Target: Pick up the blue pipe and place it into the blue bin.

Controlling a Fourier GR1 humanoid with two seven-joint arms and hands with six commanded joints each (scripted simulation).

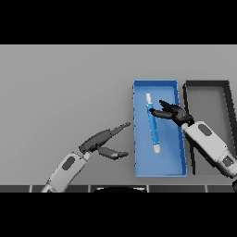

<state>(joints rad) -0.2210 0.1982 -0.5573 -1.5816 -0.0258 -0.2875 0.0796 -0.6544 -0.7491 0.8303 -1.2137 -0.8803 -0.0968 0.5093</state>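
Right hand [175, 112] hovers over the blue bin [159, 171], fingers loosely spread toward the blue pipe [152, 123] and holding nothing. That pipe lies inside the bin, running near to far with white tips. Left hand [102, 140] rests open on the grey counter [65, 92], left of the bin. Right of it sits a dark bin [207, 84].

Left arm enters from lower left, angled up and right; left robot hand [102, 142] open, fingers straight, thumb spread below. Right arm enters from lower right, angled up and left; right robot hand [172, 112] open, fingers loosely extended leftward.
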